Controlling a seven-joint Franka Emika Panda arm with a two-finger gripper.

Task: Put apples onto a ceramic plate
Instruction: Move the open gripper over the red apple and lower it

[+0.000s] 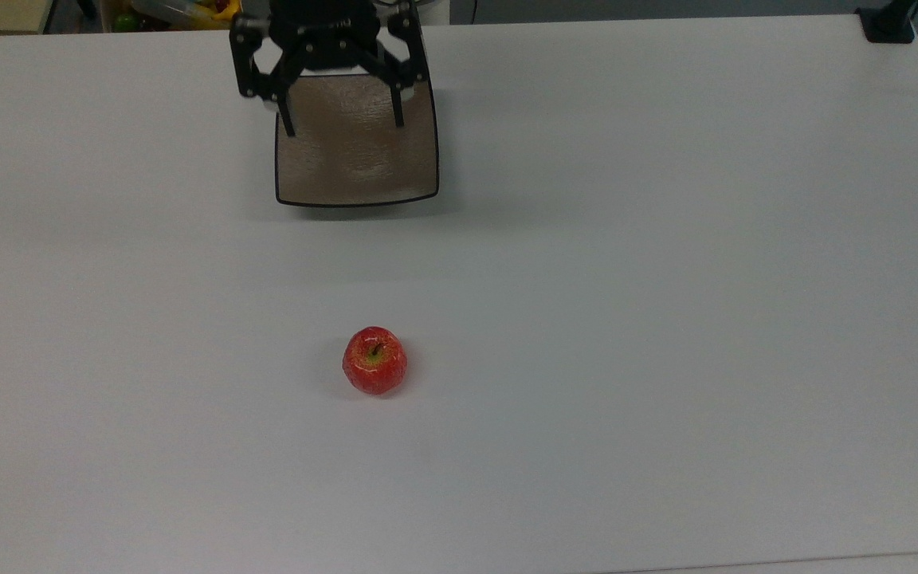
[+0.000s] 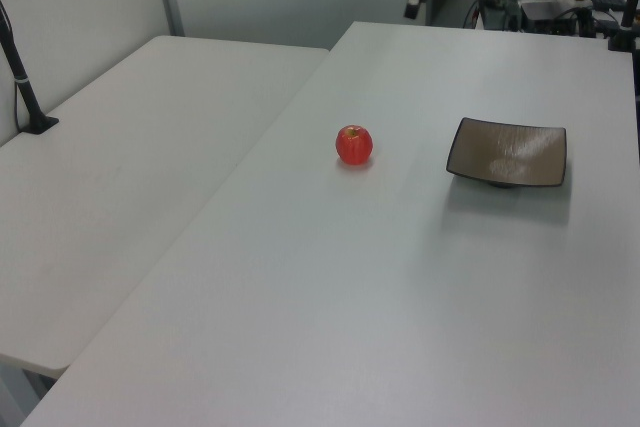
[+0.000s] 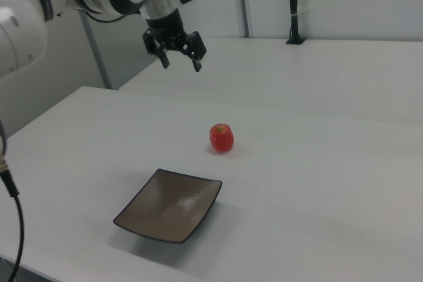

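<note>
Claw (image 1: pixel 341 127) spread wide and empty, raised high above the tabletop (image 1: pixel 666 279), overlapping the plate's far edge in the top view; apple (image 1: pixel 374 360) upright on the tabletop, stem up, well apart from the plate (image 1: pixel 355 171) and nearer the top view's bottom; plate bare, flat on the tabletop.

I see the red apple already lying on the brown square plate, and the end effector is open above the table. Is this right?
Not quite. In the top view the apple rests on the white table, apart from the empty plate. The end effector is indeed open, above the table.
</note>
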